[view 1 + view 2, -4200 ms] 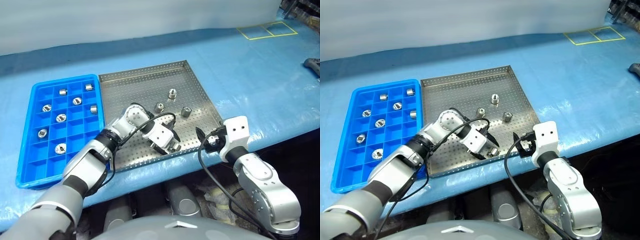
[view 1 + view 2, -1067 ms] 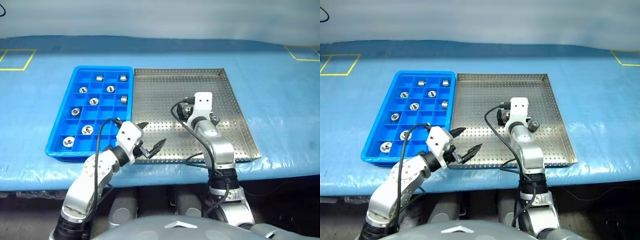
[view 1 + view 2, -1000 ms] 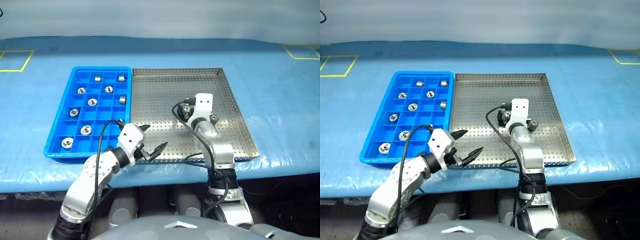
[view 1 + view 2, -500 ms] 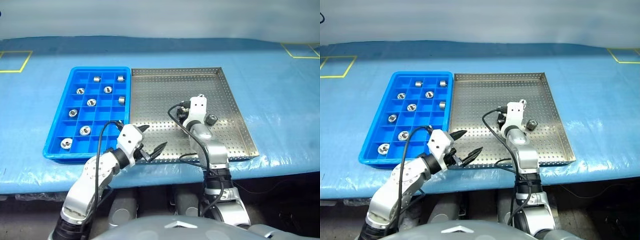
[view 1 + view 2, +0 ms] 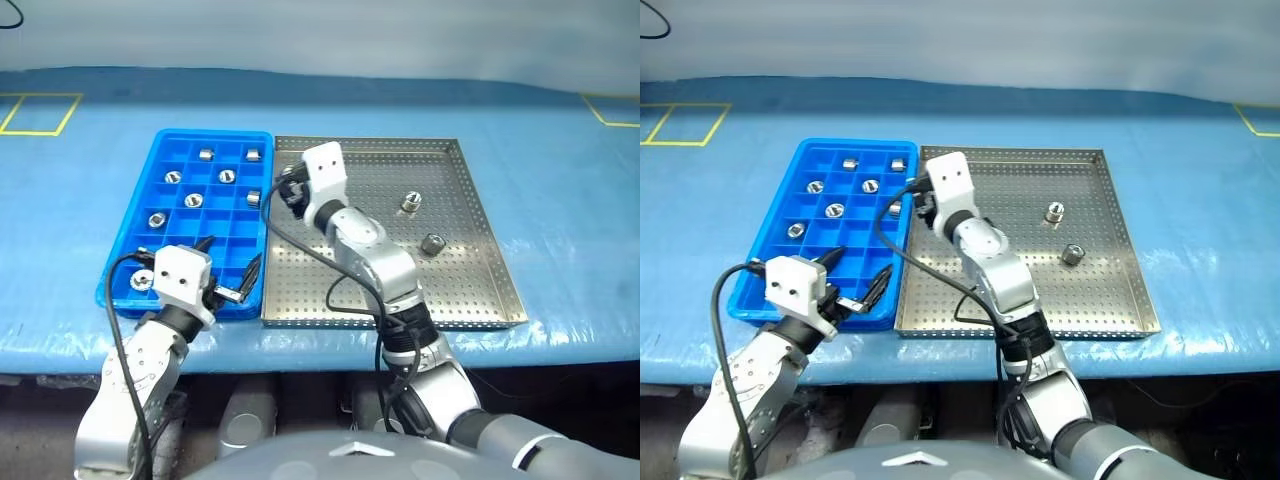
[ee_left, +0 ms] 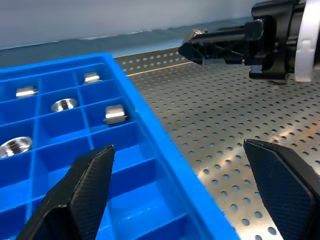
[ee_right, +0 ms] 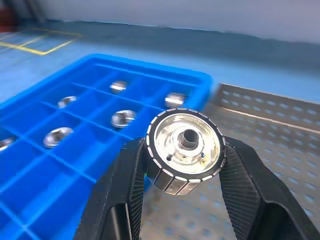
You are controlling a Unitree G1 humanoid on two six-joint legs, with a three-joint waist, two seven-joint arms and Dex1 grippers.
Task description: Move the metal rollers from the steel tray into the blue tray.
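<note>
While right pincer (image 7: 184,165) grips roller (image 7: 185,150), blue tray (image 7: 75,150) rim near.

My right gripper (image 7: 184,172), clamping a roller (image 7: 185,150), is hanging over the seam btwn steel tray (image 5: 470,290) & blue tray (image 5: 150,250). Blue tray's near-right cells are lying bare; rollers are filling several far and left cells. My left gripper (image 5: 853,279), fingers spread, is sitting over the blue tray's near right corner, crowding that approach. Two loose rollers (image 5: 421,224) are lying right-side in the steel tray; its middle is bare.
</note>
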